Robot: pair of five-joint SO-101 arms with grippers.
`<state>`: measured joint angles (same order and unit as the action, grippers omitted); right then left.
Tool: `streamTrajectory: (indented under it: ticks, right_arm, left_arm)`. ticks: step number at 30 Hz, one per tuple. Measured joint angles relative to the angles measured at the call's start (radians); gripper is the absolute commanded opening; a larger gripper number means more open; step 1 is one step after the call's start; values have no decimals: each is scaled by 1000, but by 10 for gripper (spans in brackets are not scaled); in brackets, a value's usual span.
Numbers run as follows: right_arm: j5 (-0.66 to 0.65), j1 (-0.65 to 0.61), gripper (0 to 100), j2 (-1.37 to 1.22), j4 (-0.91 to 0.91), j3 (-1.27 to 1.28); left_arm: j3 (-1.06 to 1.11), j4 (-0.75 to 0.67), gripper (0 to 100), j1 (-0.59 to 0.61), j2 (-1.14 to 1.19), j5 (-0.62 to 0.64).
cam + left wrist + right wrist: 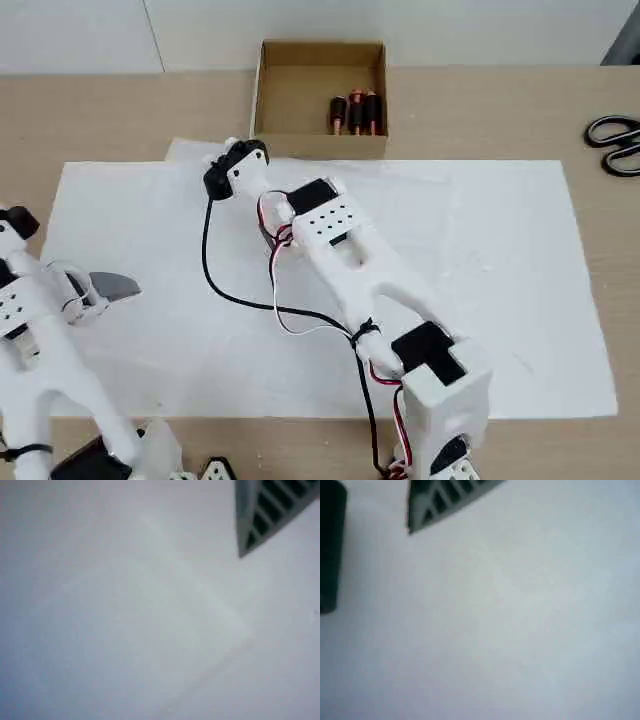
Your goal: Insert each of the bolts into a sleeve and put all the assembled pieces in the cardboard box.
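Smooth white paper (480,300), square cardboard box (320,146)

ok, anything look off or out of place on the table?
Nothing stands out. Three black-and-copper assembled pieces lie side by side in the brown cardboard box; black-handled scissors lie apart on the tan tabletop.
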<state>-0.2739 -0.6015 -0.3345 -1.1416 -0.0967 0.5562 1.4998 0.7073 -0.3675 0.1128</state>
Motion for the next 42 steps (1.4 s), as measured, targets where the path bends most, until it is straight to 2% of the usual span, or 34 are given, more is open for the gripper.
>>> streamTrajectory:
  ticks: [13, 27, 32, 42]
  right_arm:
    - [0, -2, 225, -130, 15, -37]
    - [-28, 2, 221, -147, 44, -40]
    - [-31, 8, 158, -153, 52, -40]
    - [-31, 48, 129, -229, 66, -91]
  left_arm:
    - [0, -2, 394, 0, 0, 0]
    - [0, -2, 394, 0, 0, 0]
    - [0, -2, 394, 0, 0, 0]
    - [0, -2, 394, 0, 0, 0]
